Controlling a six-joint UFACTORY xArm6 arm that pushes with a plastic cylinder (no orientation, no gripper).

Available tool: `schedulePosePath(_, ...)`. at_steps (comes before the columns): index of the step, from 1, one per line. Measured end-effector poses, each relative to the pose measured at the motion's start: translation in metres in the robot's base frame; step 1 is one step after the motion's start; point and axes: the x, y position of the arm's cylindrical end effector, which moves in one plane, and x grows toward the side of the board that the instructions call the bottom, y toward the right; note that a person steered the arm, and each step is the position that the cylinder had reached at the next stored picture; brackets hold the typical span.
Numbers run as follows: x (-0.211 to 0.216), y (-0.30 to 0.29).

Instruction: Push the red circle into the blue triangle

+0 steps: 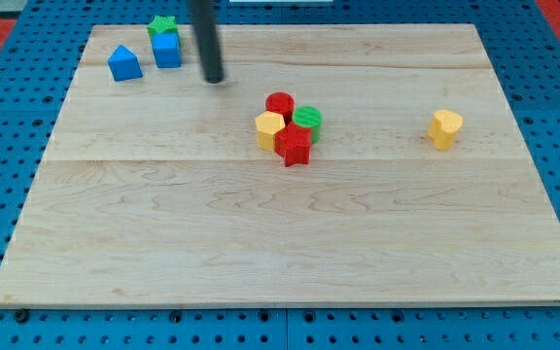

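Since the near part of the bench [290, 253] is bare wood, the first thing you hit going back is the little cluster near the middle: a red star [295, 145] at the front, a yellow block [269, 128] touching it on the view's left, a green round block [308, 121] on the view's right, and the red circle [280, 104] tucked at the back of the bunch. Off on the view's right, well apart, sits another yellow block [445, 127] by itself.

Further back, my tip [214, 80] rests on the board up and to the view's left of the cluster, not touching anything. No fingers on this rig, just a plain rod, so there's nothing to be released or clenched.

At the far left corner is the blue triangle [124, 63], with a blue cube [167, 50] just beside it and a green star [163, 25] behind that.

My read: this is the approach step, no push started yet. The tip sits between circle and triangle, so it's on the wrong side. The next move probably calls for looping round to the circle's right side, squeezing in by the green block, then shoving left and slightly back.

No writing or labels I can make out anywhere.
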Motion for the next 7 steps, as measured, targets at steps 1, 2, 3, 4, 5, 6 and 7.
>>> schedulePosePath(1, 0.027, 0.073)
schedulePosePath(2, 0.077, 0.075)
schedulePosePath(3, 0.079, 0.055)
schedulePosePath(4, 0.1, 0.027)
schedulePosePath(5, 0.107, -0.007)
schedulePosePath(6, 0.069, -0.045)
schedulePosePath(7, 0.038, -0.063)
